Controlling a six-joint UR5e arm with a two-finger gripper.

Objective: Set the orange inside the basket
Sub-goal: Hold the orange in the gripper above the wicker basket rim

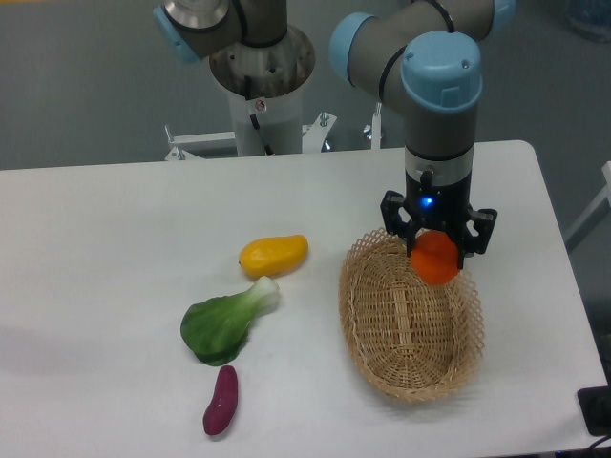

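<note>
The orange is a small round orange-red ball held between the fingers of my gripper. The gripper points down at a slight tilt and is shut on the orange. It holds the fruit high above the basket, an oval tan wicker basket with a lacy rim at the right of the table. The orange hangs over the basket's inside. The fingertips are partly hidden by the orange.
A yellow-orange mango-like fruit lies left of the basket. A green leafy bok choy lies below it, and a purple sweet potato lies near the front edge. The robot base stands at the back.
</note>
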